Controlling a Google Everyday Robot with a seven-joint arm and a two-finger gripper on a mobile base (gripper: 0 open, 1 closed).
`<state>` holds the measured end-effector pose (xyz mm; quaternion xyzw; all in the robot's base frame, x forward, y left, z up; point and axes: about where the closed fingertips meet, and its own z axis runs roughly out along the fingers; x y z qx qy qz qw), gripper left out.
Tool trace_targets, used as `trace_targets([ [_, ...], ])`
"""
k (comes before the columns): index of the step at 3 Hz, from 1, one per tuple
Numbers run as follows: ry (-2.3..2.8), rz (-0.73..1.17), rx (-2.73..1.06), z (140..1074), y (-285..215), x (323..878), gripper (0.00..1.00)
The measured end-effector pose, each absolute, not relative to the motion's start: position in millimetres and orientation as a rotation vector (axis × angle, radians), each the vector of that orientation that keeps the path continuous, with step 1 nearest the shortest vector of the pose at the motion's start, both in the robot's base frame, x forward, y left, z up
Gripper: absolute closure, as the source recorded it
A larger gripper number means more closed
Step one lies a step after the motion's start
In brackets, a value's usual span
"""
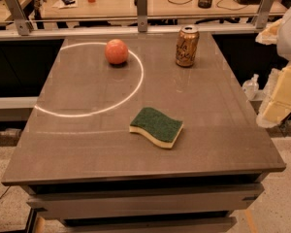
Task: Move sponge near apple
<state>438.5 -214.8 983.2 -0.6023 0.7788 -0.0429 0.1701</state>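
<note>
The table (87, 144) fills most of the frame; its top is flat, smooth and grey-brown, with a light shine. In the upper left part of it lies a thin bright ring of light (142, 72). The apple (116, 51) sits inside this ring, near its upper edge; it is round, smooth and orange-red. Below the centre of the frame, a little to the right, lies the sponge (156, 126), flat on the table and well apart from the apple. It has wavy edges, a rough dark green top and a pale yellow foam layer under it. In the upper right part of the table a tan-gold can (186, 46) stands upright, right of the apple, shiny like metal. Nothing lies between the sponge and the apple. At the right edge of the frame is the gripper (280, 93), beside the table and not over it, touching nothing. Its cream-yellow pads are cut by the frame. It is spread wide open.
</note>
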Motion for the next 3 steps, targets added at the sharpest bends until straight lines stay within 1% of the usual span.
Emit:
trace_targets([
  [1,2.213,-0.122,-1.711,983.2,-214.7,438.5,0.00],
  [2,2.231,-0.038,-1.659,980.1,-200.2,427.3,0.00],
  [3,2.233,0.049,-1.633,973.2,-164.5,412.2,0.00],
])
